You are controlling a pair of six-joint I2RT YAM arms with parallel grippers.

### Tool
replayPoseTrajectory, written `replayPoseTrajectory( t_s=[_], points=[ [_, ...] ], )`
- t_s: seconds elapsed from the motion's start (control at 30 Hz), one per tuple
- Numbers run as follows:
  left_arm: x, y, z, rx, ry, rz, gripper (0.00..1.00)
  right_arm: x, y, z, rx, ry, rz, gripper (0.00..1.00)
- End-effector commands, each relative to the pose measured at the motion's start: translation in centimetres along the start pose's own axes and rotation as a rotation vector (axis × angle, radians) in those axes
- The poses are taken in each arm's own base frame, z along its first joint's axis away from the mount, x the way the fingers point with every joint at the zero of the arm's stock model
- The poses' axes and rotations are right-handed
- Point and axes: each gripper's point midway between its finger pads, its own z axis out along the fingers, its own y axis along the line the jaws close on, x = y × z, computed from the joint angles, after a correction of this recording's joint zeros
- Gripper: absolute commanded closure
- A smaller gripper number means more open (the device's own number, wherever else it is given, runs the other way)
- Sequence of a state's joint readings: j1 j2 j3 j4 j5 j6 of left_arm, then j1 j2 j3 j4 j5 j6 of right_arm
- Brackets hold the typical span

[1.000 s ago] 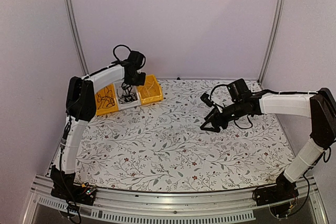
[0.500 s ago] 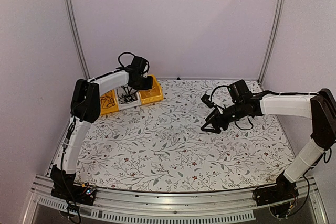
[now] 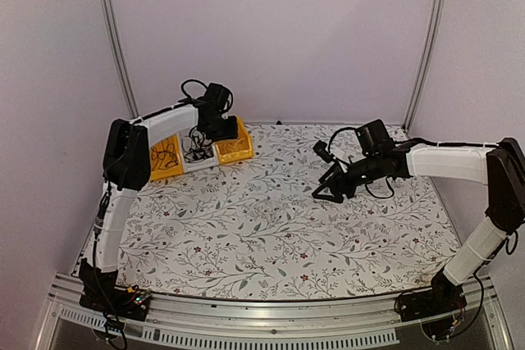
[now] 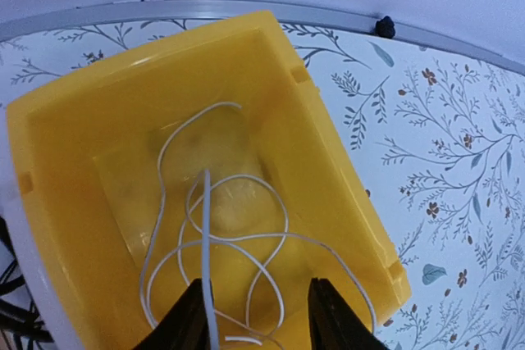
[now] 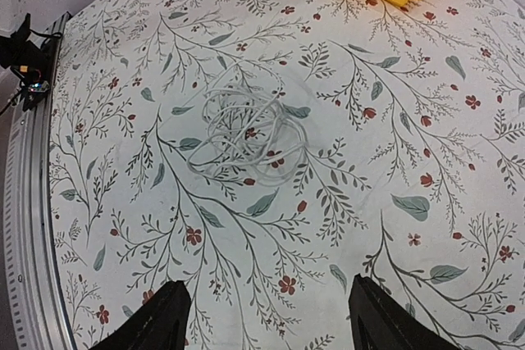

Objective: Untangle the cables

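The job looks partly done. Right under the left gripper (image 4: 261, 301), a thin white cable (image 4: 206, 227) lies in loose, bendy loops inside a smooth yellow plastic bin (image 4: 328, 170). One strand runs straight up beside one finger, but the fingers are partway apart and squeeze nothing. The right gripper (image 5: 271, 288) has its fingers spread wide and empty. In front of it, a tangled white cable (image 5: 244, 125) sits in a round messy bundle on the flowery cloth (image 5: 394, 120). That bundle seems to be what is left to sort.
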State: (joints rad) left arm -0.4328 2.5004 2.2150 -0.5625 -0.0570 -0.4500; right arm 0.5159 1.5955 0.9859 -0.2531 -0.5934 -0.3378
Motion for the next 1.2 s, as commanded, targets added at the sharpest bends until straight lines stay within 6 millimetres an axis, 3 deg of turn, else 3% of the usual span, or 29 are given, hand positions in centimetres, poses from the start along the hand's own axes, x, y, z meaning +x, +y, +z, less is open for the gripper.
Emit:
replayPoseTrajectory(
  t_s=[0.0,0.13,0.23,0.3,0.47,0.57,0.77,0.9,1.07,1.17],
  points=[
    [-1.7,0.1,-7.1,-0.055,-0.016,-0.014,0.53,-2.9,-1.7,0.3,0.045,-0.054,-0.058,0.30],
    [-2.5,-1.4,-11.9,-0.026,-0.079,0.078,0.45,-4.5,-2.6,1.4,0.041,-0.070,-0.066,0.32],
    [-2.1,-2.0,-14.6,0.010,-0.088,0.121,0.42,-5.3,-2.6,3.3,0.018,-0.060,-0.072,0.34],
    [-0.9,-2.1,-16.0,0.020,-0.068,0.135,0.41,-5.9,-2.6,4.7,0.010,-0.044,-0.086,0.36],
    [2.8,-2.2,-19.0,0.059,-0.053,0.195,0.39,-4.5,-3.2,8.9,-0.018,0.036,-0.024,0.39],
    [4.3,-2.0,-19.7,0.071,-0.024,0.198,0.39,-3.4,-2.7,10.4,-0.054,0.064,0.019,0.37],
    [5.9,-3.5,-21.1,0.125,-0.004,0.240,0.40,-2.0,-2.8,12.6,-0.077,0.088,0.111,0.38],
    [7.0,-4.1,-21.6,0.143,0.014,0.258,0.40,-1.4,-3.1,13.8,-0.085,0.101,0.156,0.48],
    [8.7,-4.5,-21.1,0.181,0.059,0.275,0.41,-1.6,-2.9,13.7,-0.099,0.102,0.174,0.65],
    [9.6,-4.9,-20.5,0.209,0.068,0.282,0.41,-2.1,-2.2,12.9,-0.115,0.095,0.181,0.64]
  ],
)
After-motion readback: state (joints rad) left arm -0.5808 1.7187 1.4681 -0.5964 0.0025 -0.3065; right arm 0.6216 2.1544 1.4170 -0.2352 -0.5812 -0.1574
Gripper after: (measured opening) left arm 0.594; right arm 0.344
